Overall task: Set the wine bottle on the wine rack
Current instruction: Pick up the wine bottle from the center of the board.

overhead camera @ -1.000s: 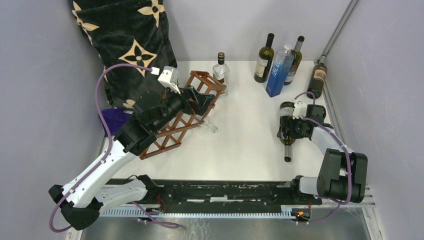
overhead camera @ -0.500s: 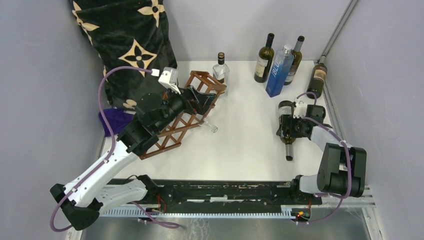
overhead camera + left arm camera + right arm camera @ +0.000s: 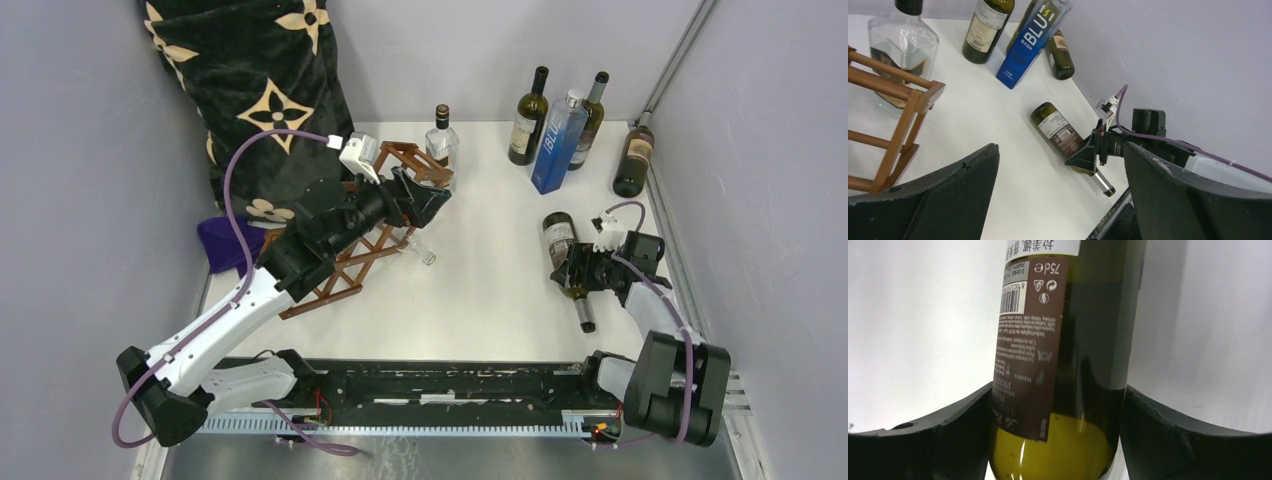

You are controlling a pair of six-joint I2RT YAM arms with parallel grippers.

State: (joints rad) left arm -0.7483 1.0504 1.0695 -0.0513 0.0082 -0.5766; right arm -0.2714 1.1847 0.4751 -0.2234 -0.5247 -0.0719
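Note:
The wine bottle (image 3: pixel 562 243) is dark green with a brown label and lies on its side at the right, base to the far left, neck (image 3: pixel 586 314) toward the near edge. My right gripper (image 3: pixel 578 272) is shut on its shoulder; in the right wrist view both fingers (image 3: pixel 963 420) press the glass (image 3: pixel 1083 365). The reddish-brown wine rack (image 3: pixel 345 268) stands at the left, partly under my left arm. My left gripper (image 3: pixel 432 200) is open and empty above the rack's far end. In the left wrist view the rack (image 3: pixel 908 102) is at the left and the bottle (image 3: pixel 1058 127) is beyond my left gripper (image 3: pixel 1060 150).
A clear bottle's neck (image 3: pixel 421 251) sticks out of the rack. A clear square bottle (image 3: pixel 442 142) stands behind it. Two green bottles (image 3: pixel 528 125) and a blue one (image 3: pixel 558 142) stand at the back, and another (image 3: pixel 632 160) is by the right wall. A black patterned blanket (image 3: pixel 255 90) and a purple cloth (image 3: pixel 225 243) are at the left.
My right gripper has pulled the wine bottle nearer and turned it, the base swinging left. My left gripper has moved a little right and farther over the rack.

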